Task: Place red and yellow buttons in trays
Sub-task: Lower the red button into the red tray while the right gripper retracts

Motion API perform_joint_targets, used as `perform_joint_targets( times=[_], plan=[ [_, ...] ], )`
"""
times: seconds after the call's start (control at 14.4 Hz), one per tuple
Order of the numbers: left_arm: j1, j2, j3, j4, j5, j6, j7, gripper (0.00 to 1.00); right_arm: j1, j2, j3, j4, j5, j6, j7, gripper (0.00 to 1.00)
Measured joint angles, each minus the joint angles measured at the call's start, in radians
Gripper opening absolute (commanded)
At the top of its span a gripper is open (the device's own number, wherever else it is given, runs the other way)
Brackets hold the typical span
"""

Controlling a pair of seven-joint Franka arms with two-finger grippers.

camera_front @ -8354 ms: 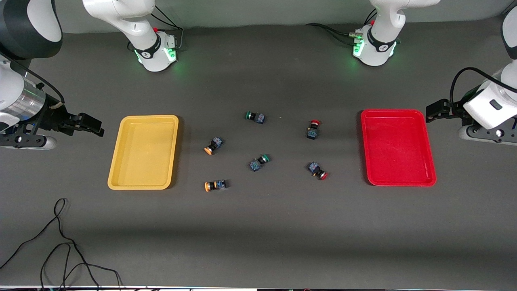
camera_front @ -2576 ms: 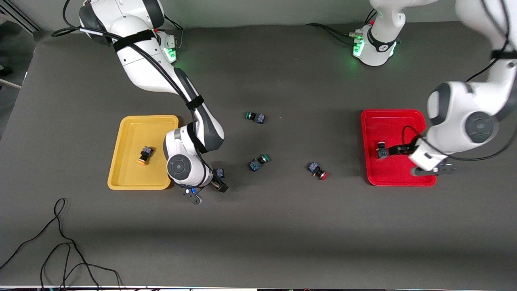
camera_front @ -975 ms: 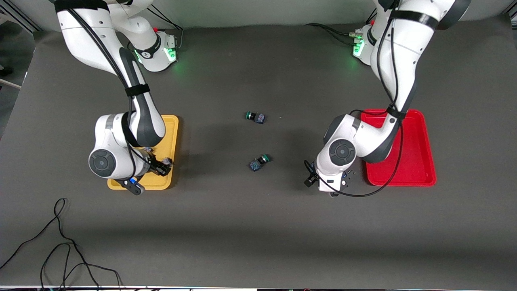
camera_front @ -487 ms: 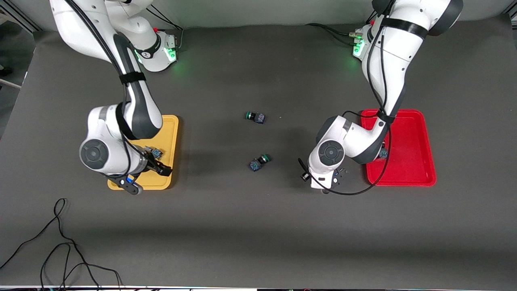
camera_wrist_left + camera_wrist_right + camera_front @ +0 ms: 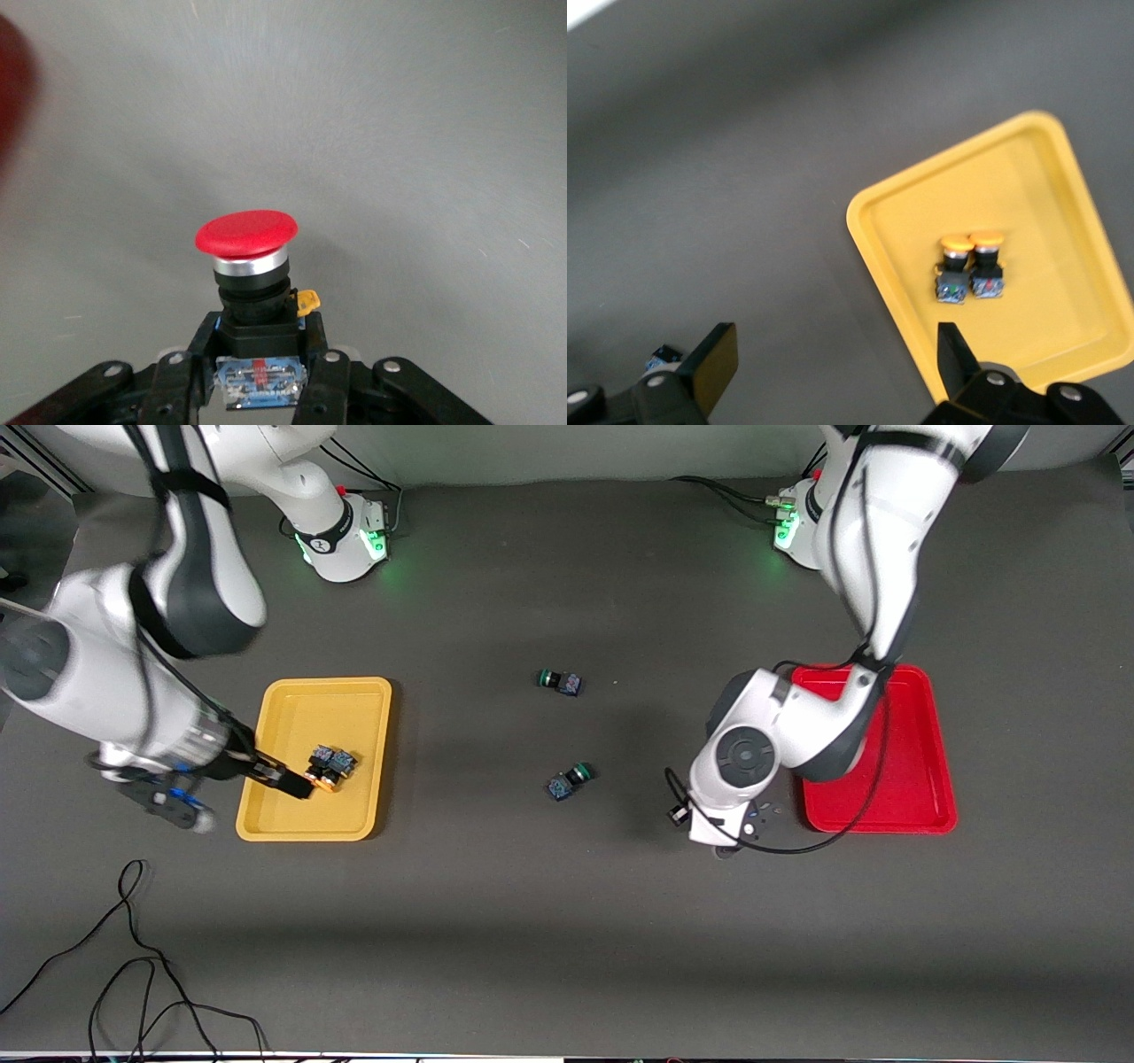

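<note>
My left gripper is shut on a red button, gripping its dark body with the cap pointing away, above the grey table beside the red tray. In the front view the left arm's wrist hides this gripper and part of the red tray; no other red button shows. Two yellow buttons lie side by side in the yellow tray, also in the right wrist view. My right gripper is open and empty over that tray's edge toward the right arm's end; it also shows in the right wrist view.
Two green-capped buttons lie on the table between the trays, one farther from the front camera, one nearer. A black cable lies near the table's front edge at the right arm's end.
My right gripper has let go of the second yellow button beside the first and drawn back toward the right arm's end. My left hand has shifted slightly toward the red tray with the red button.
</note>
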Motion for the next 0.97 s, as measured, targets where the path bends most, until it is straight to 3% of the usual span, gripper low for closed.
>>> perform_joint_targets(
  times=[0.21, 0.42, 0.77, 0.97],
  plan=[
    [0.053, -0.171, 0.002, 0.007, -0.047, -0.226, 0.317, 0.15, -0.184, -0.093, 0.171, 0.001, -0.077, -0.064, -0.111, 1.0],
    [0.176, -0.287, 0.008, -0.039, -0.049, -0.364, 0.604, 0.15, -0.232, -0.17, 0.232, 0.001, -0.101, -0.095, -0.153, 1.0],
    [0.472, -0.4, 0.023, -0.264, 0.008, -0.305, 1.047, 0.15, -0.269, -0.205, 0.235, 0.0, -0.104, -0.11, -0.268, 1.0],
    [0.552, -0.395, 0.023, -0.455, 0.057, -0.053, 1.13, 0.16, -0.27, -0.206, 0.235, 0.007, -0.105, -0.163, -0.338, 1.0]
  ],
)
